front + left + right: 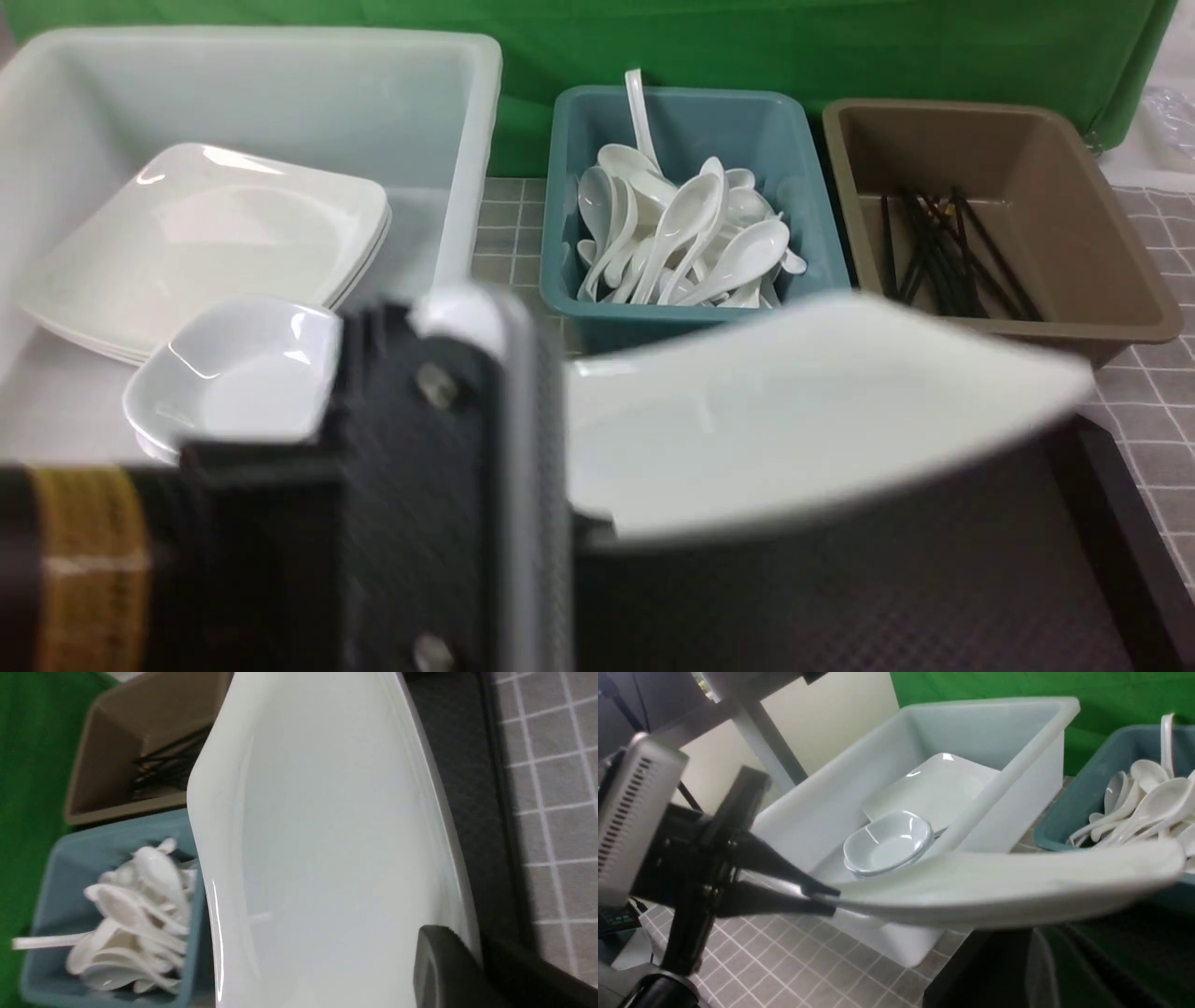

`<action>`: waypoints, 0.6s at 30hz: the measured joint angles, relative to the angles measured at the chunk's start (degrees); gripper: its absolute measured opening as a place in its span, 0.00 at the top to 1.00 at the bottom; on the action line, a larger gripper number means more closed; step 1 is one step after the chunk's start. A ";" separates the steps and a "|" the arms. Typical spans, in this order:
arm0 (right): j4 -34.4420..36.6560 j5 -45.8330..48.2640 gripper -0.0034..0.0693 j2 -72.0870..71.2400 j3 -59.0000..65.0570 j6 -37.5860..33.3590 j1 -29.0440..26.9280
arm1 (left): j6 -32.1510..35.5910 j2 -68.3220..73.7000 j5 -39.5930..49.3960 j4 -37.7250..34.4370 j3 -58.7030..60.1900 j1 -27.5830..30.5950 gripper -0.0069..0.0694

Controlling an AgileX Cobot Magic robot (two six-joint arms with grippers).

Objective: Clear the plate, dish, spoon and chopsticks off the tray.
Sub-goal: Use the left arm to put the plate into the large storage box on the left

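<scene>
Front view: the left arm (411, 485) blurs across the foreground. Ahead of it the plate (803, 411) hangs tilted, lifted clear of the tray (934, 597) beneath. The stretch of tray that shows carries nothing else, though the arm hides its left part. Farther off, the white tub (467, 112) holds stacked plates (215, 224) and small dishes (233, 373). The teal tub (569, 187) holds spoons (691, 233), and the brown tub (1074, 205) holds chopsticks (952, 252).

Left wrist view: one of the left fingers (439, 970) lies on the plate's rim. The plate stretches away from it, over the tray and beside the checked worktop (551, 812).

Right wrist view: the left fingers are clamped on the plate's edge, one above and one below, with the white tub just beyond their tips. The right fingers are not clearly seen. They are closed together, and I cannot tell whether they hold anything.

Judging by this, the dish, spoon and chopsticks look already sorted. The plate seems to be the last piece, raised but not yet set in the white tub.
</scene>
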 joint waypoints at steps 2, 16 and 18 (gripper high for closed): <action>0.00 -0.05 0.92 1.68 -1.62 -0.67 0.00 | -5.93 0.02 2.75 8.96 -2.26 1.58 0.87; 4.84 0.12 0.92 12.24 -4.12 -11.18 4.94 | 11.67 16.81 -4.33 6.81 -3.40 48.22 0.87; 4.91 0.24 0.92 12.24 -4.12 -11.74 5.63 | 13.87 19.42 -6.32 5.82 -3.40 51.05 0.87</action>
